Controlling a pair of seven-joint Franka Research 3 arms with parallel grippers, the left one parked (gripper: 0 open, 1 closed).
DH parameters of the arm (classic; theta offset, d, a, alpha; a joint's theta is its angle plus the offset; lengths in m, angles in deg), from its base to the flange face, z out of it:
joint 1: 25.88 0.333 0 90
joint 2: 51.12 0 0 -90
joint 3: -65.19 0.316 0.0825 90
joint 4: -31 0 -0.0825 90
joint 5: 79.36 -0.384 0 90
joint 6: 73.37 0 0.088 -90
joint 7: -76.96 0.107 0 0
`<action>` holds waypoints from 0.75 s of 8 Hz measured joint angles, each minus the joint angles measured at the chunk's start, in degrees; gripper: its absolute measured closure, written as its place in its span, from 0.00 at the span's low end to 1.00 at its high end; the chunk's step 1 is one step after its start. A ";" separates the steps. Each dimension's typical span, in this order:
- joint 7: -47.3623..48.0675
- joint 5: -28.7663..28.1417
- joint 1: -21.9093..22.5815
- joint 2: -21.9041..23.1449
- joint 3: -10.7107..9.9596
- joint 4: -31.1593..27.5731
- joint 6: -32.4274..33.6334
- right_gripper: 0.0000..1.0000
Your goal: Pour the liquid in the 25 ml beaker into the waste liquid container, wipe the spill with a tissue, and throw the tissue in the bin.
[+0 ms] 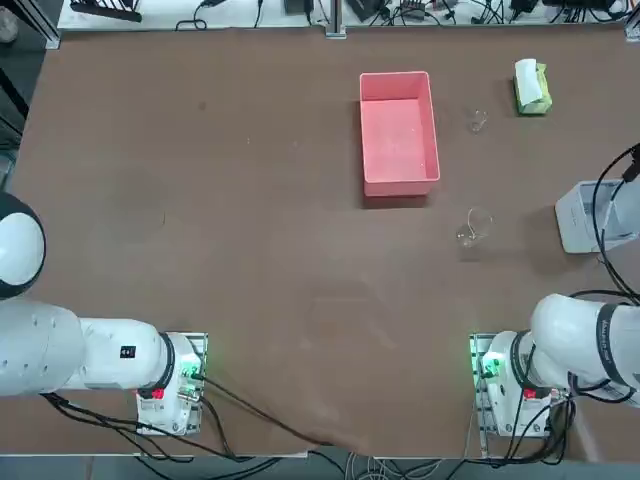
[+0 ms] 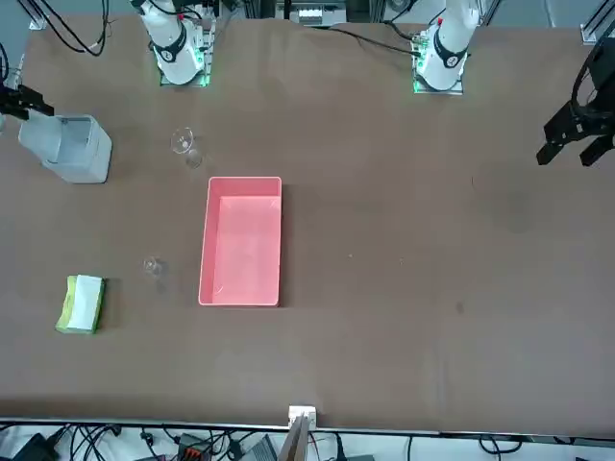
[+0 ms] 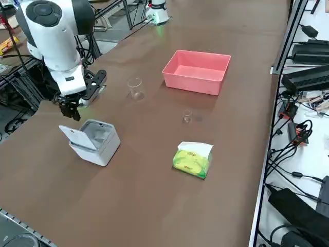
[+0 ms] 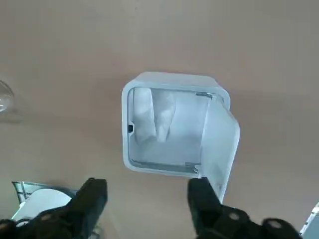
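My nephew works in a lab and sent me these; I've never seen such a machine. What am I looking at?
Two robot arms sit at a brown table, filmed from overhead, across, the side, and one arm's wrist. The working arm's right gripper hangs open above a small grey bin with white tissue inside, holding nothing. Also there: a pink tray, two clear glass beakers, the larger and the tiny one, and a green tissue pack.
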 joint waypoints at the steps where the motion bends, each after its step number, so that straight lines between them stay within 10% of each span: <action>1: 0.00 -0.03 0.95 -0.21 0.47 0.45 -1.00 0.00; 6: 0.27 -2.92 8.17 -9.92 1.23 14.64 -1.57 0.00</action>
